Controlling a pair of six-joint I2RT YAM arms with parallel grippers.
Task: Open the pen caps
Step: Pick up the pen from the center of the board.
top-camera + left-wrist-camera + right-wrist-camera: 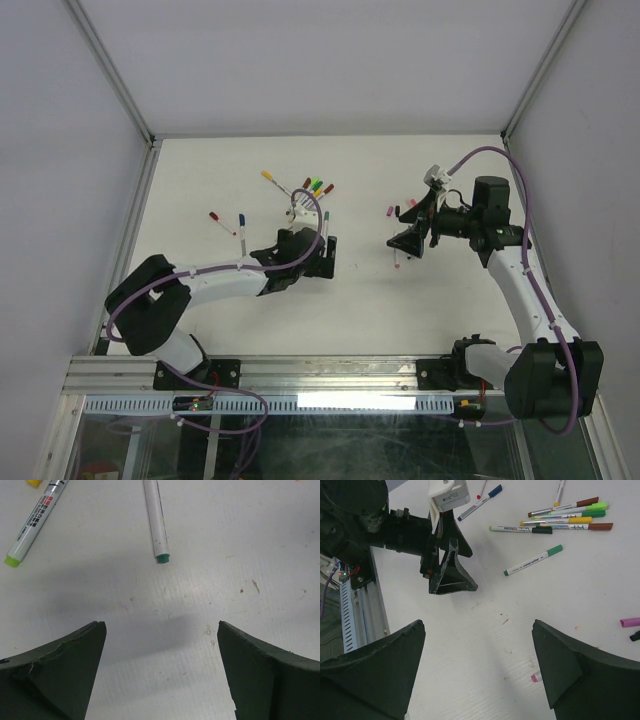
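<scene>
Several capped pens (312, 188) lie bunched at the table's far middle; they also show in the right wrist view (570, 517). A green pen (326, 222) lies apart from them, its plug end (162, 558) just ahead of my open, empty left gripper (161, 625), which hovers low over the table (325, 250). A lime-ended pen (35, 525) lies to its left. My right gripper (478, 625) is open and empty, high over the table (405, 240). A pink pen tip (535, 678) peeks out by its right finger. A loose pink cap (630, 622) and a black cap (635, 636) lie beside it.
A red pen (220, 221) and a blue pen (243, 228) lie apart at the left. The left gripper's fingers (450, 575) show in the right wrist view, close to the green pen (532, 560). White walls enclose the table; a metal rail (330, 375) runs along the near edge.
</scene>
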